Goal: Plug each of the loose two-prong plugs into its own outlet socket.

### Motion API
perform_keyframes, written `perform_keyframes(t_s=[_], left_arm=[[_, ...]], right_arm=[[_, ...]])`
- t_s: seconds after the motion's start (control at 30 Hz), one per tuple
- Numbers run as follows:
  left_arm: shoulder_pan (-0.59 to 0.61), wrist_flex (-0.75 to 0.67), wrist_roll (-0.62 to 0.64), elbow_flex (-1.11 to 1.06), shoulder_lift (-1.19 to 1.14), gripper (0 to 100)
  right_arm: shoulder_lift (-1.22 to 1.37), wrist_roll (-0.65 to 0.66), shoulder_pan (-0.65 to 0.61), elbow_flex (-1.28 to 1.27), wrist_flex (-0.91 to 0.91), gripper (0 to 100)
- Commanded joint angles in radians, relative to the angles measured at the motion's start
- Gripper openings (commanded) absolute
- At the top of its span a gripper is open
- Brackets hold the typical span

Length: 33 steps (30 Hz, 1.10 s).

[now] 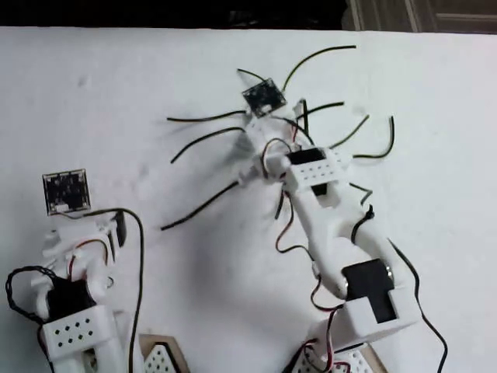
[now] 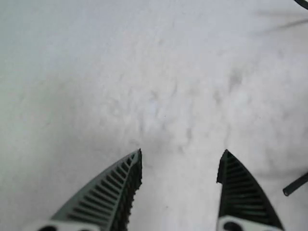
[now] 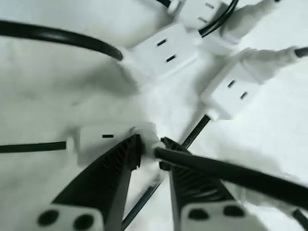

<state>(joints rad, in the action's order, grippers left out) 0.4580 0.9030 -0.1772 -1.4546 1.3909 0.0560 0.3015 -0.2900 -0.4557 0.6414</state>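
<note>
While the right gripper (image 3: 151, 147) pinched a white plug (image 3: 147, 132) in its jaws beside an outlet socket (image 3: 96, 139), the left gripper (image 2: 180, 163) hung over the tabletop (image 2: 144, 72), jaws spread.

The white plastic plug (image 3: 147, 131) between the right gripper (image 3: 151, 140)'s black ribbed fingers (image 3: 120, 163) has its prongs hidden (a thick black cable (image 3: 226, 171) crosses in front). One white outlet socket (image 3: 199, 12) is cut by the frame edge. From above, the white right arm (image 1: 326, 225) covers that cluster's middle.
</note>
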Motion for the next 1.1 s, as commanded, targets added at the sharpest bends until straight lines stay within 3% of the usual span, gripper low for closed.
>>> perform_keyframes(t_s=[0.0,0.13,0.33,0.47,0.57,0.73,0.9,1.07], left_arm=[[0.005,-0.048,-0.011,-0.012,0.013,26],[0.005,-0.097,-0.011,-0.04,0.013,26],[0.002,-0.095,-0.011,-0.041,0.013,26],[0.001,-0.092,-0.011,-0.041,0.013,26],[-0.039,-0.089,-0.012,-0.043,0.013,22],[-0.119,-0.087,-0.149,-0.044,0.013,1],[-0.196,-0.091,-0.172,-0.081,0.013,2],[-0.24,-0.091,-0.173,-0.084,0.013,2]], right_arm=[[-0.065,0.008,0.004,0.052,0.059,17.3],[-0.197,0.006,-0.016,0.055,0.153,18.9],[-0.45,-0.083,-0.036,0.054,0.375,1.0],[-0.618,-0.157,-0.033,-0.017,0.509,2.6],[-0.757,-0.157,-0.033,-0.161,0.506,1.8],[-1.064,-0.16,-0.031,-0.451,0.452,1.8],[-1.423,-0.16,-0.004,-0.701,0.444,1.7],[-1.739,-0.153,0.12,-0.888,0.446,1.7]])
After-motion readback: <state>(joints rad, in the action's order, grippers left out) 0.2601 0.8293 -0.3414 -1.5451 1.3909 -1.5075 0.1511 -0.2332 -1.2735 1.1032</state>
